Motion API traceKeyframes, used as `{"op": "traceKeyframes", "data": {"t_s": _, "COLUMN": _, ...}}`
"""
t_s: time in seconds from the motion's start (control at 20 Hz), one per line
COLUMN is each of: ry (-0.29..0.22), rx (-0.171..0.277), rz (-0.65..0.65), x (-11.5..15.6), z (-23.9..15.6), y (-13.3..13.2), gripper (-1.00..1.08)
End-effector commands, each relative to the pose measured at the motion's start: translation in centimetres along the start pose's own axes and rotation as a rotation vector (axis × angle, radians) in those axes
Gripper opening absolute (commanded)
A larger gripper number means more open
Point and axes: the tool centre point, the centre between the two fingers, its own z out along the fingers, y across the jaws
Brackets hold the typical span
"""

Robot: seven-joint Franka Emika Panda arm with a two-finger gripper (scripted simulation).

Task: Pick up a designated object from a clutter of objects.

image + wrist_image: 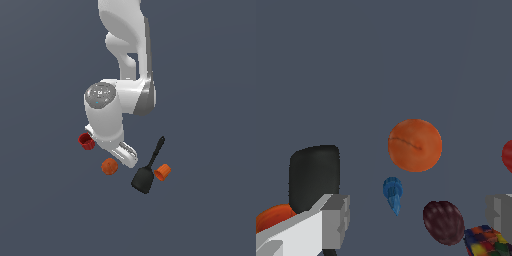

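Wrist view: orange ball (415, 145) beyond spread jaws

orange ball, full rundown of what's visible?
The orange ball is round, dull orange, with a faint darker crease across its skin, fruit-like. It rests free on the grey floor, nothing touching it. In the wrist view the tiny blue piece and dark maroon ball lie nearby, apart from it. The hand is open, with the ball not yet between its fingers.

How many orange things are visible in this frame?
2. The orange ball lies just off the gripper, toward the exterior view's left. The orange cup lies beside the black spatula, on the exterior view's right. The arm may hide others.
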Motion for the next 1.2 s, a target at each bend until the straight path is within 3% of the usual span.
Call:
{"op": "traceKeyframes", "data": {"t_s": 0.0, "ry": 0.004, "rx": -0.003, "rz": 0.066, "x": 0.7, "z": 1.5, "y": 0.6, "gripper": 1.00}}
{"op": "traceKeyframes", "data": {"t_s": 0.45, "ry": 0.013, "rx": -0.012, "rz": 0.199, "x": 2.1, "z": 4.5, "y": 1.9, "gripper": 1.00}}
{"op": "traceKeyframes", "data": {"t_s": 0.85, "ry": 0.013, "rx": -0.013, "rz": 0.208, "x": 2.2, "z": 5.1, "y": 2.0, "gripper": 1.00}}
{"op": "traceKeyframes", "data": {"t_s": 1.15, "ry": 0.014, "rx": -0.013, "rz": 0.211, "x": 2.2, "z": 7.8, "y": 2.2, "gripper": 1.00}}
